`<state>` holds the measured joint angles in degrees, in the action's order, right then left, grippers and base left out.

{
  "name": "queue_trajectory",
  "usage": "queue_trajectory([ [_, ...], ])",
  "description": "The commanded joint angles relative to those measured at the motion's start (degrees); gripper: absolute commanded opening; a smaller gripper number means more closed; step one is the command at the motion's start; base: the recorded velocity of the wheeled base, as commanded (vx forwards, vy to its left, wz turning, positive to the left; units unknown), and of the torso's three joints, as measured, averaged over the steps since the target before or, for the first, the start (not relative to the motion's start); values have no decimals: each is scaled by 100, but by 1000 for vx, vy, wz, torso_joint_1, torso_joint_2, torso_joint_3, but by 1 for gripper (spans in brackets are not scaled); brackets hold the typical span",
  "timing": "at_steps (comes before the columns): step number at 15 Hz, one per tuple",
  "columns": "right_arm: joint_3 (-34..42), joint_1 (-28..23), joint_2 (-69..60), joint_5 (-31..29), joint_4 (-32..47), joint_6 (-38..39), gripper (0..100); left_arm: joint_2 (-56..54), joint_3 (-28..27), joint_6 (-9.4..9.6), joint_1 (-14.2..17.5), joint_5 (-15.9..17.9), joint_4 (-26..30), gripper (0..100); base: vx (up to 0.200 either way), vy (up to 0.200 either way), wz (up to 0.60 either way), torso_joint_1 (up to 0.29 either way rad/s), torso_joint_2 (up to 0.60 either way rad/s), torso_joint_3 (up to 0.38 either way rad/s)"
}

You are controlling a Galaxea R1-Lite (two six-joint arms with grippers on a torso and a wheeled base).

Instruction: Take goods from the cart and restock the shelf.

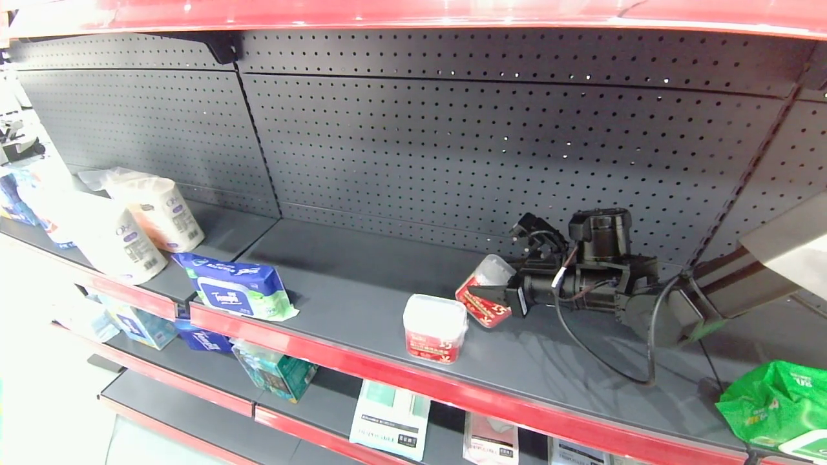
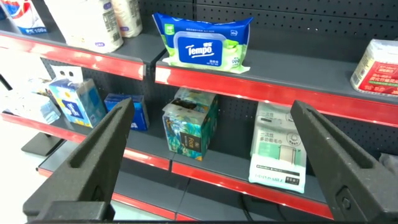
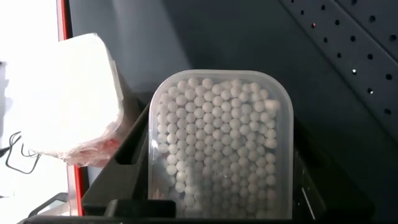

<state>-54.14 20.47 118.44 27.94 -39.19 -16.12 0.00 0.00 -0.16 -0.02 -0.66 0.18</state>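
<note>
Right gripper: fingers clamped on a tub of cotton swabs, which is tilted over the shelf. We can't tell if it touches the shelf. It sits just beside a matching tub that stands upright near the front edge. We judge the tub to be stiff plastic and fairly light, with smooth walls that could slip. The packed swabs will hardly shift the weight when it tips. We'd grip across the flat side walls, mid-body, not the lid. Left gripper: fingers spread wide, holding nothing.
</note>
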Motion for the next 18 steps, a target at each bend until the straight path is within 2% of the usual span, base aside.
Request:
queue_trajectory([
  [1,9,19,-14,1,-1,3,0,9,0,-2,2,-4,-1,100,0,0,0,0,0,0],
  [18,167,186,-23,1,8,12,0,9,0,-2,-6,-4,-1,100,0,0,0,0,0,0],
])
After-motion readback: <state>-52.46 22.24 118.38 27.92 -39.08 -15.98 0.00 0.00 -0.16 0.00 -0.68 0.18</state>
